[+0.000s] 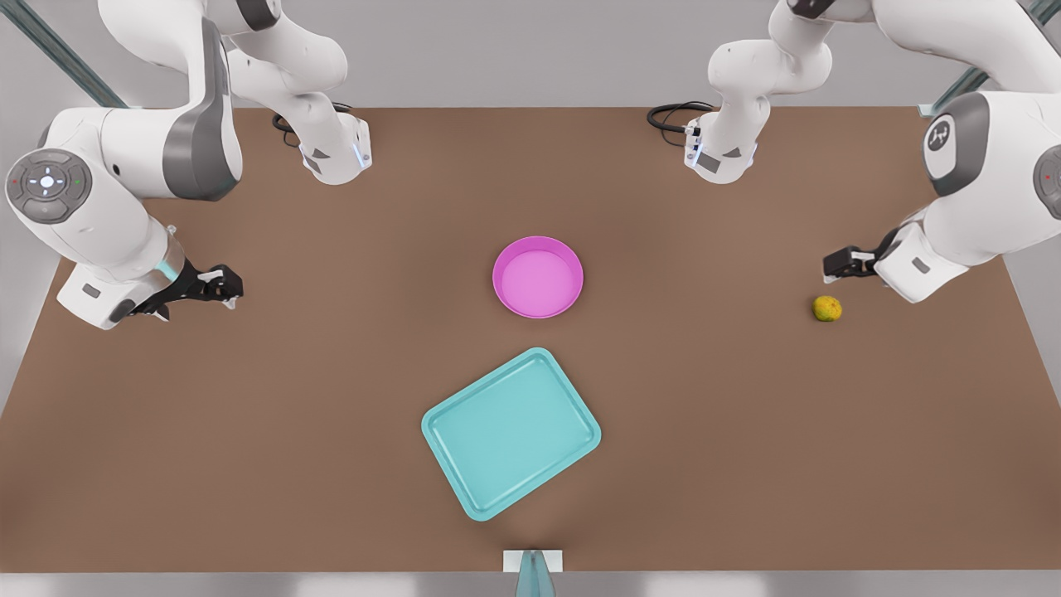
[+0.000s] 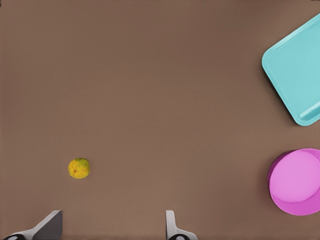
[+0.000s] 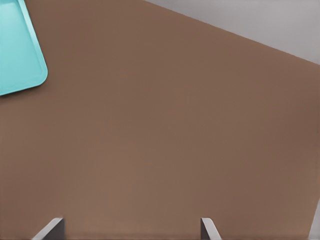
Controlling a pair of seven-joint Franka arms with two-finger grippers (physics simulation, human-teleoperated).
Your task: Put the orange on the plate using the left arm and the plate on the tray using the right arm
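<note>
The small yellow-orange orange (image 1: 827, 308) lies on the brown table at the front view's right, apart from everything else. Just behind it hovers my left gripper (image 1: 833, 265), open; in the left wrist view the orange (image 2: 79, 168) sits a little ahead of the gripper (image 2: 111, 231). The pink plate (image 1: 537, 278) stands bare in the middle, also seen as the plate (image 2: 297, 182) in that wrist view. The turquoise tray (image 1: 511, 431) lies skewed in front of it, likewise the tray (image 2: 297, 70) and tray (image 3: 17, 50). My right gripper (image 1: 222, 288) waits open at the front view's left, gripper (image 3: 130, 231) over bare table.
Both arm bases (image 1: 336, 153) (image 1: 721, 153) with black cables (image 1: 675, 112) stand at the table's back edge. A small white mount (image 1: 532, 564) sits at the front edge, close to the tray. Brown tabletop stretches between the plate and each gripper.
</note>
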